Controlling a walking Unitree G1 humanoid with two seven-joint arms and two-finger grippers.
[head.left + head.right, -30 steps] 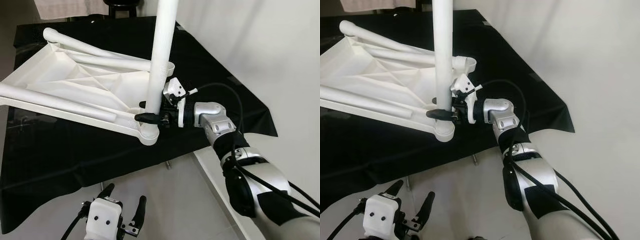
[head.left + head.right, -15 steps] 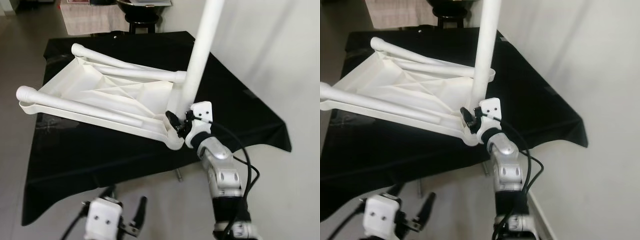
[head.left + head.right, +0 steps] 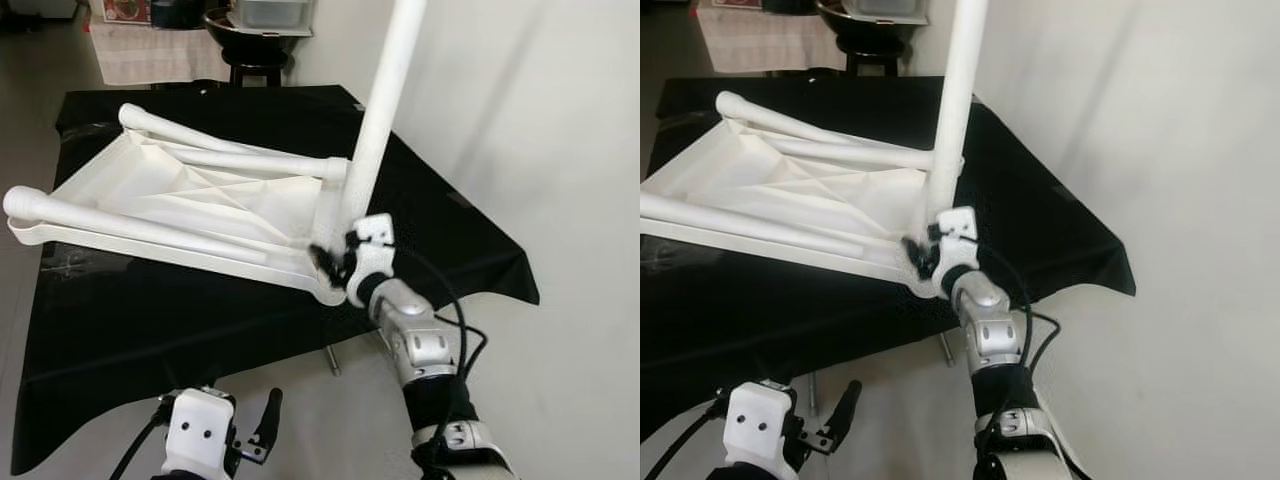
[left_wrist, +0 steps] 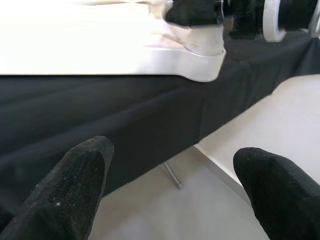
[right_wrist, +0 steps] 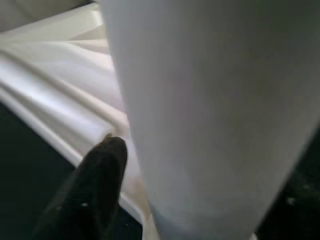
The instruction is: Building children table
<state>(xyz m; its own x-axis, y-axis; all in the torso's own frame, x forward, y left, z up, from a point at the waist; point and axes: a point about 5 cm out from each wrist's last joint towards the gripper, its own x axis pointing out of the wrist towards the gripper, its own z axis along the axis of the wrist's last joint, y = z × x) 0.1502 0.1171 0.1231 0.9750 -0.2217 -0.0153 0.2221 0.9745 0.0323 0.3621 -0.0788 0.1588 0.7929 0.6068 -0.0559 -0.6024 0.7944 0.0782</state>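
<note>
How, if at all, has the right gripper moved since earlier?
Yes: right gripper swung round the upright table leg, from its right side to its near side.

Premises: a domestic room. Evidence: pale tiled floor (image 3: 300,400), plain white wall (image 3: 560,150) at 3 o'clock, a work table draped in black cloth (image 3: 150,320), and at 12 o'clock a dark stool (image 3: 250,70) (bearing a basin) beside cloth-covered furniture (image 3: 150,50).

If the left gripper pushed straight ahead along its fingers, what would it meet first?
Probably the near side of the white tabletop; the left gripper is open and low, depth uncertain.
</note>
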